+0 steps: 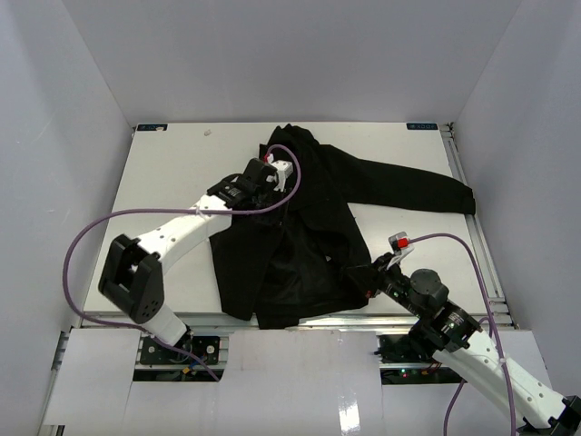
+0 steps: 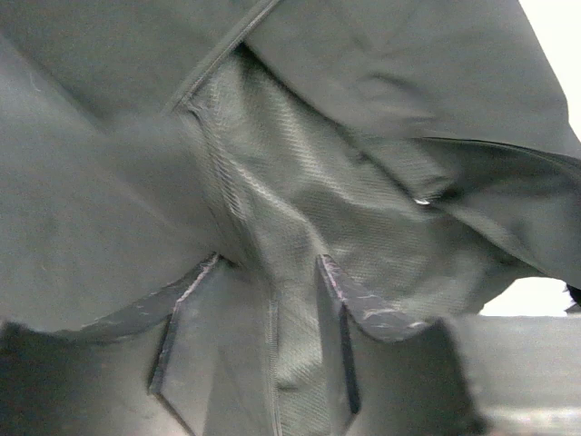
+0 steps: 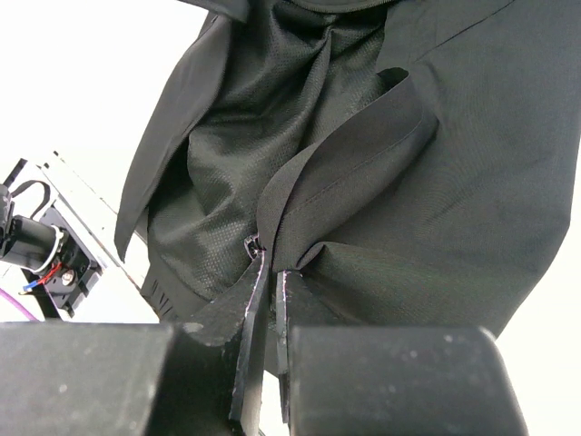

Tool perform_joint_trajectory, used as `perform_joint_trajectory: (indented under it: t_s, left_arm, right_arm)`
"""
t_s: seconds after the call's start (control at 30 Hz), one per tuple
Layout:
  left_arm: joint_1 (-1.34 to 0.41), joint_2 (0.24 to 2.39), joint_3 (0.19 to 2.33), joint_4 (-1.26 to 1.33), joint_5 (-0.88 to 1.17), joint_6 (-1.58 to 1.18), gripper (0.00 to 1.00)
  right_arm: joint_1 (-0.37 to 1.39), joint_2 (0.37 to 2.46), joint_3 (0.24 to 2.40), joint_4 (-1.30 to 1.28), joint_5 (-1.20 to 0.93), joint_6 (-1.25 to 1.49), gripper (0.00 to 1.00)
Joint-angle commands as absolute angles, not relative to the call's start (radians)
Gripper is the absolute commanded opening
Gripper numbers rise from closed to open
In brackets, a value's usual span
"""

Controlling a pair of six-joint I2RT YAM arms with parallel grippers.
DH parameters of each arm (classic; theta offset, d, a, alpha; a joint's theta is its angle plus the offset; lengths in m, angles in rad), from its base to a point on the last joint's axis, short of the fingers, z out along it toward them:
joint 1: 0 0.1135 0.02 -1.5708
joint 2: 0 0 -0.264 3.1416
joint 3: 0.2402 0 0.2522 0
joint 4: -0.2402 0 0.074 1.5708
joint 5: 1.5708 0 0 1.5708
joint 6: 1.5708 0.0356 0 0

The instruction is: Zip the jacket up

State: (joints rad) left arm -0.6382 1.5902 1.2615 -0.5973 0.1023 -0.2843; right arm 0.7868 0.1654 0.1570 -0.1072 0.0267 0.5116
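Note:
The black jacket [image 1: 309, 236] lies spread on the white table [image 1: 172, 182], its front open and the mesh lining showing. One sleeve [image 1: 427, 191] stretches to the right. My left gripper [image 1: 277, 171] is over the middle of the jacket. In the left wrist view its jaws [image 2: 268, 263] stand apart, with lining and a seam of the jacket [image 2: 363, 91] lying loosely between them. My right gripper [image 1: 370, 272] sits at the bottom hem on the right. There it [image 3: 270, 268] is shut on the front edge of the jacket [image 3: 436, 182], beside a small metal zipper part [image 3: 251, 245].
White walls enclose the table on three sides. A purple cable [image 1: 91, 236] loops off the left arm and another [image 1: 454, 238] runs from the right arm. The jacket's hem reaches the table's near edge [image 1: 300, 318]. An arm base [image 3: 36, 245] shows in the right wrist view.

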Motion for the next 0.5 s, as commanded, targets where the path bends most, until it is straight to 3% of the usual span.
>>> perform_joint_trajectory:
  t_s: [0.0, 0.17, 0.47]
  left_arm:
    - [-0.647, 1.363, 1.199, -0.545, 0.072, -0.336, 0.54]
    - [-0.667, 1.268, 1.109, -0.702, -0.055, -0.386, 0.53]
    - [-0.731, 1.222, 0.885, -0.737, -0.06, -0.491, 0.53]
  right_arm:
    - [0.792, 0.167, 0.173, -0.06, 0.03, 0.488, 0.08]
    - [0.793, 0.174, 0.184, -0.069, 0.015, 0.486, 0.08]
    - [0.792, 0.121, 0.172, -0.064, 0.009, 0.501, 0.08]
